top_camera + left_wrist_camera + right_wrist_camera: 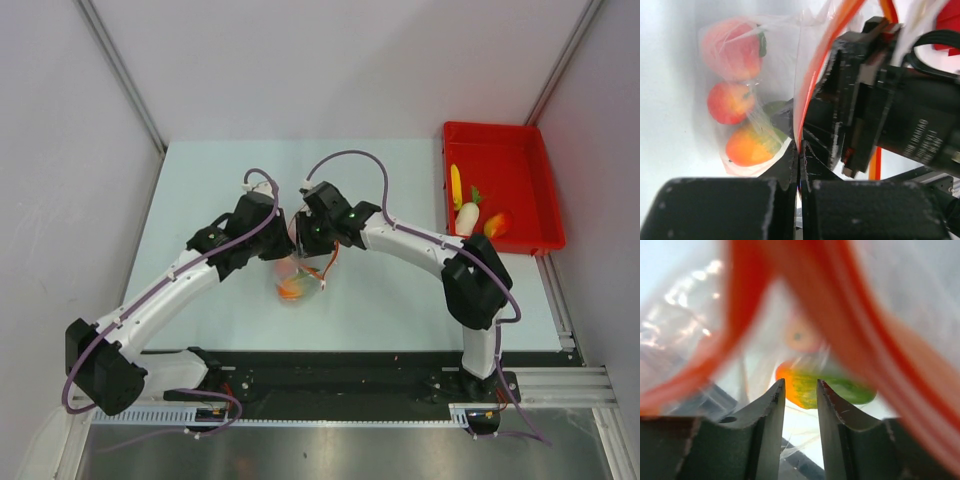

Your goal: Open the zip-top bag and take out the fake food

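Note:
The zip-top bag [296,284] hangs between my two grippers over the middle of the table. In the left wrist view the bag [775,60] is clear, with its red-orange zip strip [832,37] running up from my jaws. It holds fake food: a pink-red piece [732,50], a red piece [730,102] and an orange-green fruit [752,146]. My left gripper [800,150] is shut on the bag's edge at the strip. My right gripper [800,386] is open a little, inside the looped zip strip [860,335], pointing at the orange-green fruit [832,388].
A rigid red tray [500,128] stands at the back right, holding a yellow piece [456,185], a white radish [467,216] and an orange-red piece [497,224]. Grey walls close the table at the back and both sides.

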`<state>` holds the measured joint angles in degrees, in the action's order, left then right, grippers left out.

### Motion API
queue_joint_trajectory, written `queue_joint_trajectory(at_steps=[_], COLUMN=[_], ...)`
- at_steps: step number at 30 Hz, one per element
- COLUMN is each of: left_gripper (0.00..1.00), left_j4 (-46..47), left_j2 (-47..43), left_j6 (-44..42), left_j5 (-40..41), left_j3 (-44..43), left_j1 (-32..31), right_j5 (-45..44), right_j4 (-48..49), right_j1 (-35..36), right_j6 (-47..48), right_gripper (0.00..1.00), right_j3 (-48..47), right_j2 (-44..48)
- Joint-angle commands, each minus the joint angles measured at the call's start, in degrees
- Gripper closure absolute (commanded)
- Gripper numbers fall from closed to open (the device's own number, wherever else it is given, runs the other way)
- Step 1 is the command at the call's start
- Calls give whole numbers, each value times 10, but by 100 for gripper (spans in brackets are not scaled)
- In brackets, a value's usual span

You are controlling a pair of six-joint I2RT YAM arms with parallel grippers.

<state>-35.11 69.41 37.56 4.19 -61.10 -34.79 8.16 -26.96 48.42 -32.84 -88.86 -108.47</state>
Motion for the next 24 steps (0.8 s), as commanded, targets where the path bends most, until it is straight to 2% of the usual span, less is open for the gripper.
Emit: queue_joint_trajectory(at_steps=[1,6,13,20,24], left_gripper=[100,100,100,100,100], left_j4=[-10,8,15,23,29], left_j2=[-14,-23,-26,-26,-29], left_j6=[4,11,15,23,34], left_j5=[14,6,-2,-16,-24], left_j3=[-4,19,34,39,48], left_j1=[3,3,2,2,1], right_j5=[-7,13,33,52,53], right_j4=[-33,-94,-107,-76,-42], right_j1=[2,13,28,22,16], right_j6=[-21,-27,13,-32,-46], right_gripper=[61,53,40,23,20], right_j3=[-13,8,25,44,49], right_j2=[-16,-14,-26,-52,-73])
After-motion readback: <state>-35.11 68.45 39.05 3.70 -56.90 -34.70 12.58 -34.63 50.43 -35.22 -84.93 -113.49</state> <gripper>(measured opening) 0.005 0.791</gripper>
